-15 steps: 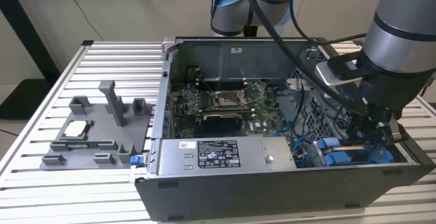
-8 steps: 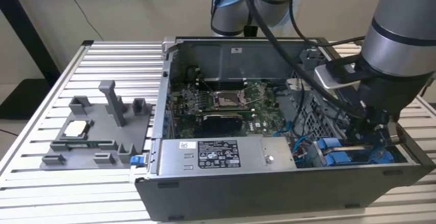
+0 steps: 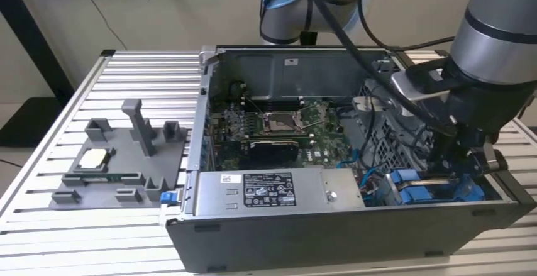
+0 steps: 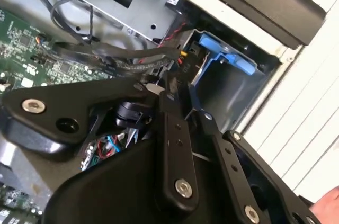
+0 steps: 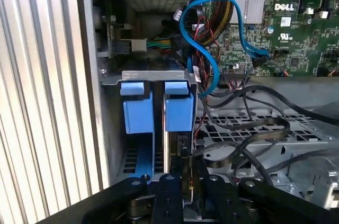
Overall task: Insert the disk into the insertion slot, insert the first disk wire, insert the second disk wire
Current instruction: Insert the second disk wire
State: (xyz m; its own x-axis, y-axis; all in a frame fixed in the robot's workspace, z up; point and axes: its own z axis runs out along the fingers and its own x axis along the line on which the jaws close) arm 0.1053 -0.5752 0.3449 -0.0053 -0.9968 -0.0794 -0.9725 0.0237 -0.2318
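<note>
My gripper (image 3: 442, 166) reaches down into the near corner of the open computer case at the exterior view's right. The disk (image 5: 178, 112) stands on edge there, its bright blue carrier (image 4: 225, 54) showing in both wrist views and the black plug of a disk wire between my fingers. The gripper (image 5: 188, 180) looks shut on that plug. The disk sits low in the insertion slot (image 5: 153, 75), a grey metal bay with a second blue carrier tab (image 5: 137, 112) beside it. A blue disk wire (image 5: 204, 54) loops loose above the bay, one end at the motherboard.
The silver power supply (image 3: 260, 191) lies along the case front, the motherboard (image 3: 277, 125) behind it. Black cables (image 5: 249, 128) drape over the perforated cage close to my fingers. A grey fixture tray (image 3: 117, 163) rests on the slatted table (image 3: 134, 75) at the exterior view's left.
</note>
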